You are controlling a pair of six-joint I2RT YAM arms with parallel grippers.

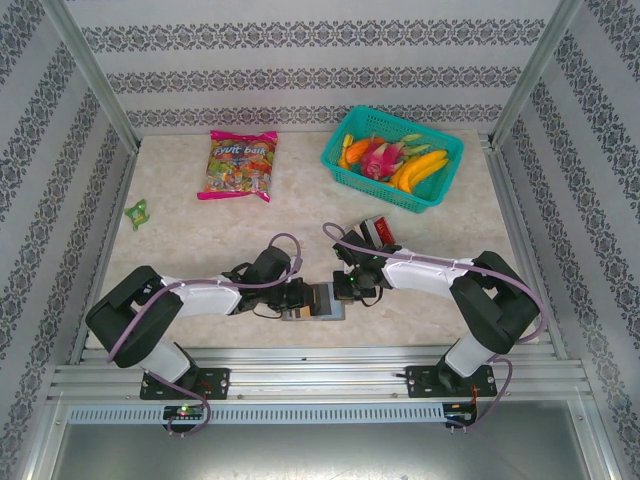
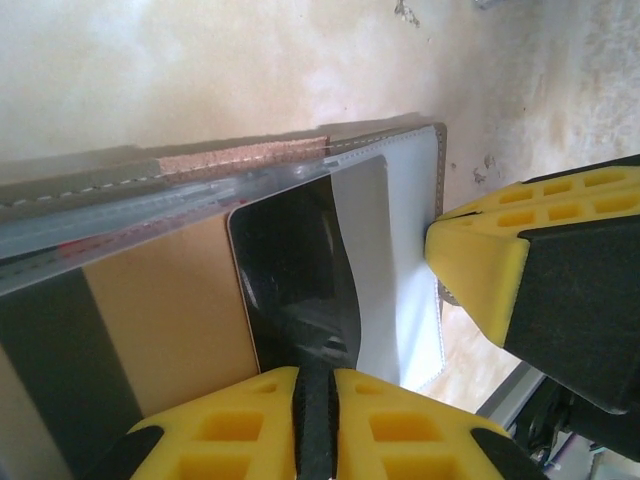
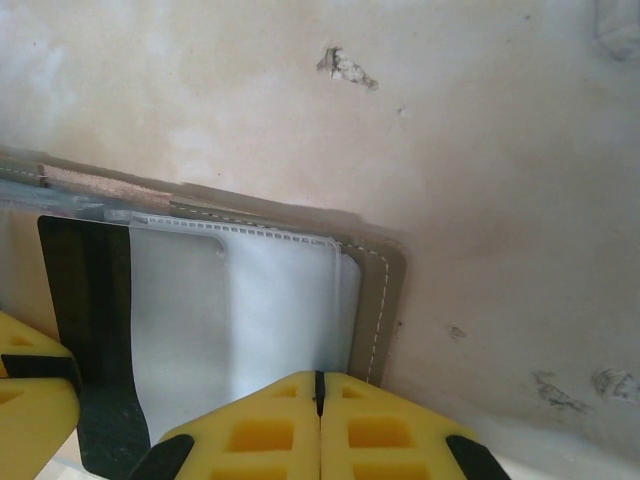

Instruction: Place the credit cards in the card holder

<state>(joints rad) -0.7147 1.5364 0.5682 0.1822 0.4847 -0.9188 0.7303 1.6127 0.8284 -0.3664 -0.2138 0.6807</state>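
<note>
The card holder (image 1: 318, 300) lies open near the table's front edge, its tan lining (image 2: 170, 300) and pale panel (image 3: 260, 320) facing up. A black credit card (image 2: 295, 280) lies across the tan lining and pale panel, slightly bowed, also in the right wrist view (image 3: 90, 320). My left gripper (image 1: 298, 298) sits at the card's near end, jaws a narrow slit apart (image 2: 315, 375) with black showing in the slit. My right gripper (image 1: 348, 290) is shut, tips (image 3: 320, 378) over the pale panel by the holder's stitched edge (image 3: 380, 300). More credit cards, red on top (image 1: 375, 230), lie behind the right arm.
A candy bag (image 1: 240, 165) lies at the back left and a teal basket (image 1: 370, 182) of fruit at the back right. A small green object (image 1: 136, 211) sits near the left wall. The metal rail (image 1: 320, 380) runs just in front of the holder.
</note>
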